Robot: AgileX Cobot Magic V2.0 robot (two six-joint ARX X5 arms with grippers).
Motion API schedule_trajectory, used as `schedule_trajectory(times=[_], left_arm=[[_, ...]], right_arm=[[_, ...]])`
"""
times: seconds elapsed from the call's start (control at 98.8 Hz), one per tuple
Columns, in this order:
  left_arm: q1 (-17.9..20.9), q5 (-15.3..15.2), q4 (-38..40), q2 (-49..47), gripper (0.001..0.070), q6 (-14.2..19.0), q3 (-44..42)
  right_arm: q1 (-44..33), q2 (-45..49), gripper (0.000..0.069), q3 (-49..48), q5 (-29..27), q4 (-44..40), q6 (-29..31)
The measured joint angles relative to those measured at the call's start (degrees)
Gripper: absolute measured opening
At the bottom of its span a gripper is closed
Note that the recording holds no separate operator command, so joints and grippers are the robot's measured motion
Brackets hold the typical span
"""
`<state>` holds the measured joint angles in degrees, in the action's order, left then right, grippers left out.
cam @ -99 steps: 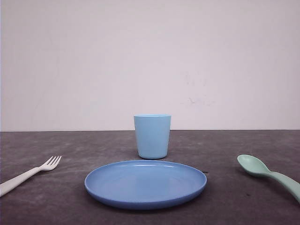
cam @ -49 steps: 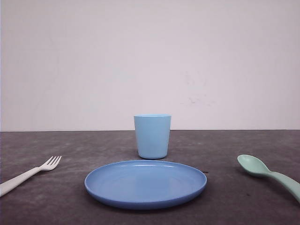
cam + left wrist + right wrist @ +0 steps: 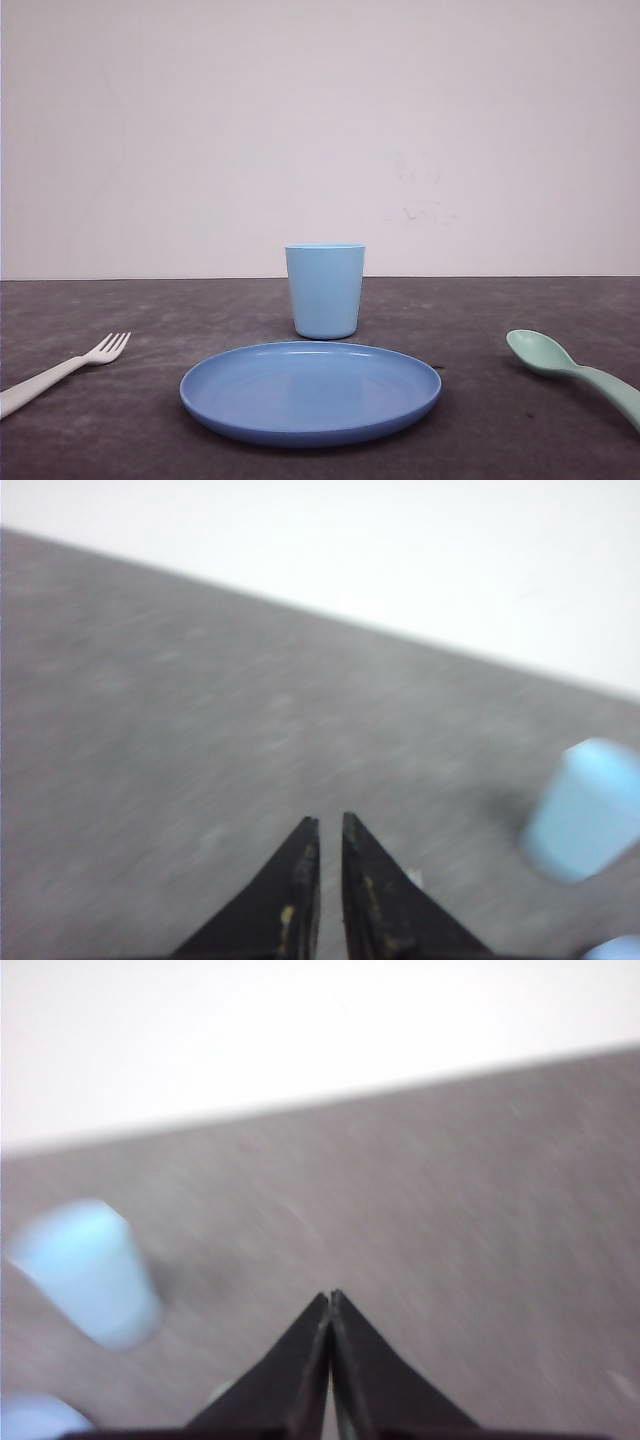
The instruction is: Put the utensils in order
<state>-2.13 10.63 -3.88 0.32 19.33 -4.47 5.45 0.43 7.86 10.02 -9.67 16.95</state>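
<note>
The white fork lies on the dark table at the front left, tines pointing toward the back right. At the front right lies the mint-green spoon, bowl toward the back left. In the blurred left wrist view my left gripper hangs over bare table, a narrow slit between its black fingers and nothing in it. In the right wrist view, the right gripper has its fingertips touching, also over bare table.
A round blue plate sits in the front middle with a light blue cup upright just behind it. The cup shows off to one side of the left fingers, and the cup beside the right ones. A white wall stands behind the table.
</note>
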Motion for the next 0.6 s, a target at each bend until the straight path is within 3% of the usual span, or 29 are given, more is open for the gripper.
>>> schedule_trajectory(times=[0.121, 0.293, 0.415, 0.597], left_arm=[[0.02, 1.25, 0.72, 0.33, 0.0014, 4.37, -6.49], [0.02, 3.08, -8.02, 5.05, 0.0014, 5.73, -18.56], [0.02, 3.98, -18.4, 10.91, 0.0014, 2.14, -29.29], [0.02, 4.15, -30.18, 21.79, 0.0014, -7.45, -43.56]], right_arm=[[0.0, 0.63, 0.0, 9.57, 0.52, -3.1, 3.13], [0.0, 6.43, 0.0, 24.7, 0.52, -14.21, 2.99], [0.0, 12.33, 0.0, 35.5, 0.5, -23.23, 0.31], [0.0, 23.08, 0.0, 47.32, 0.5, -34.45, -3.63]])
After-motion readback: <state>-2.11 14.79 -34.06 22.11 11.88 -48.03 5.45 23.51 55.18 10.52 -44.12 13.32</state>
